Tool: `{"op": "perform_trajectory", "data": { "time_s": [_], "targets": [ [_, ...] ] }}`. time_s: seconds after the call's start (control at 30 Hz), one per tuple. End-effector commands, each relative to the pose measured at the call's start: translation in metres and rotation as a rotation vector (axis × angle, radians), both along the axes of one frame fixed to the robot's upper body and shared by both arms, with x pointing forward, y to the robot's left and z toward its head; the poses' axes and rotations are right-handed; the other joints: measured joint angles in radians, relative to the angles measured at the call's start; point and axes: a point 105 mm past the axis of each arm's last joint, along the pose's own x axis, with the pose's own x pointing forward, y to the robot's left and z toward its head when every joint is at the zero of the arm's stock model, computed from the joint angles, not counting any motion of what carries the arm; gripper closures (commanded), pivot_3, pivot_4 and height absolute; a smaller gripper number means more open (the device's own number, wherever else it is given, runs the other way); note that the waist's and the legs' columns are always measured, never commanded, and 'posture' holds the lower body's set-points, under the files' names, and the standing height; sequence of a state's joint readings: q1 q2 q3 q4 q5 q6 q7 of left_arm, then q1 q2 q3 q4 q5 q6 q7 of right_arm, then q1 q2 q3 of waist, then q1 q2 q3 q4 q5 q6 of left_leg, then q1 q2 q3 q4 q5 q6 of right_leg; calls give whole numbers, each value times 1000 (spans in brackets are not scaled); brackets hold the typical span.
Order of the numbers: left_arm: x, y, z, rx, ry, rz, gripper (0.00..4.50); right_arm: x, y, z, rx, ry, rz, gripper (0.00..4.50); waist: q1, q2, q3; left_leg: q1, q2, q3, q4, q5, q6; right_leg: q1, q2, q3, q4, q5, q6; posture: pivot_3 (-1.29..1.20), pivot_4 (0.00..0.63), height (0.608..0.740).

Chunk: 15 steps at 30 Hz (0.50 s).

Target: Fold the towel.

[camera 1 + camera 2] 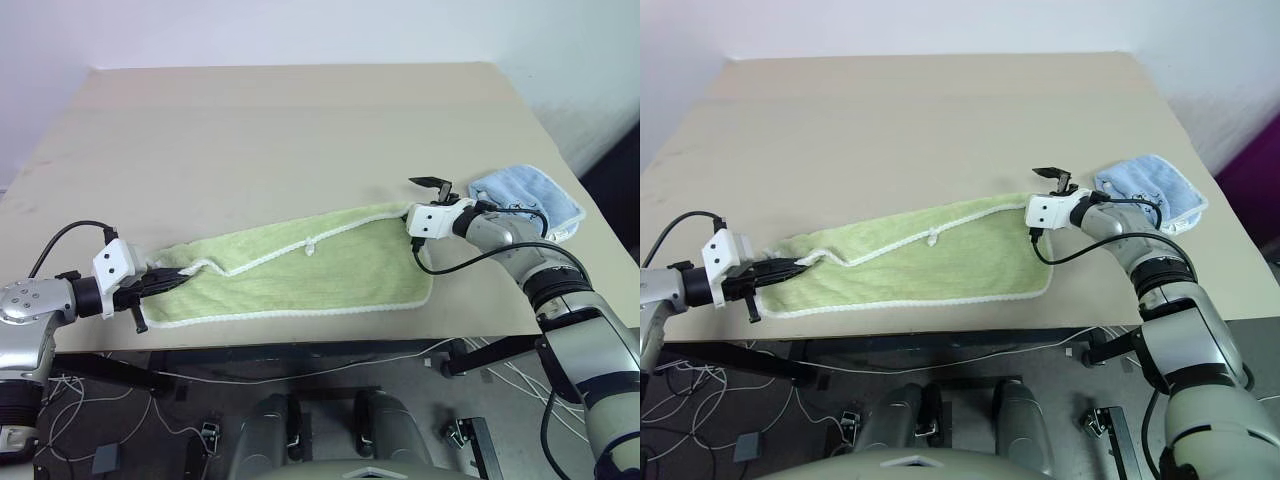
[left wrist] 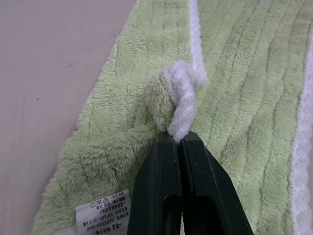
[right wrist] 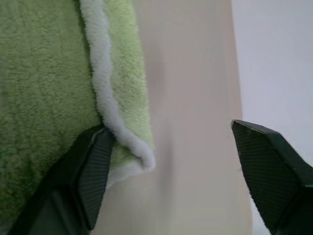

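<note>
we judged the light green terry towel (image 1: pixel 300 275) soft, limp; left tool (image 2: pixel 178 142) pinched its piping, right tool (image 3: pixel 171 161) gaped at the far corner.

The left arm reaches in low from the near left side, and the left gripper (image 1: pixel 172 279) points forward and to the right, a little downward. Its two black fingers (image 2: pixel 168 161) are pressed together on the white edge of the towel (image 1: pixel 300 272) at its left end. The right arm stretches forward with the elbow bent, and the right gripper (image 1: pixel 425 205) points toward the left (nearly level). Its fingers (image 3: pixel 90 166) stand wide apart; one lies against the towel's right corner, the other is free.
</note>
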State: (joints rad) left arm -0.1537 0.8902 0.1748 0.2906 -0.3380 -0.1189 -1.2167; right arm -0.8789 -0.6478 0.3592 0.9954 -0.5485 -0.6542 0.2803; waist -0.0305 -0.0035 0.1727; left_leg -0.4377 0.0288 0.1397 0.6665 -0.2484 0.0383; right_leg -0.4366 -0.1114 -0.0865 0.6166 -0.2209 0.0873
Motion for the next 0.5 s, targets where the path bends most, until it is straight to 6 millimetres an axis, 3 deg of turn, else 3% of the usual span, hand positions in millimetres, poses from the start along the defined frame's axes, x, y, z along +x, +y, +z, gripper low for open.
{"op": "perform_trajectory", "data": {
  "time_s": [0.03,0.3,0.33,0.5],
  "targets": [
    [1,0,9,0,-46,0,4500,-2,1,-3,-12,20,22,1417,-2,0,0,0,0,0,0,0,0,0,0,0,0,0,0,0,150,740],
    [1,-2,4,-2,-46,9,4500,-5,0,-1,-3,17,37,4260,-12,0,0,0,0,0,-1,0,0,0,0,0,0,0,0,0,150,740],
    [1,-2,3,-4,-46,10,4500,-5,0,-1,-1,18,39,4439,-12,0,0,0,0,0,-1,0,0,0,0,0,0,0,0,0,150,740],
    [4,-4,1,-11,-49,15,4500,-5,-1,0,2,16,38,4439,-13,0,0,0,0,0,-1,0,0,0,0,0,0,0,0,0,150,740]
  ]
}}
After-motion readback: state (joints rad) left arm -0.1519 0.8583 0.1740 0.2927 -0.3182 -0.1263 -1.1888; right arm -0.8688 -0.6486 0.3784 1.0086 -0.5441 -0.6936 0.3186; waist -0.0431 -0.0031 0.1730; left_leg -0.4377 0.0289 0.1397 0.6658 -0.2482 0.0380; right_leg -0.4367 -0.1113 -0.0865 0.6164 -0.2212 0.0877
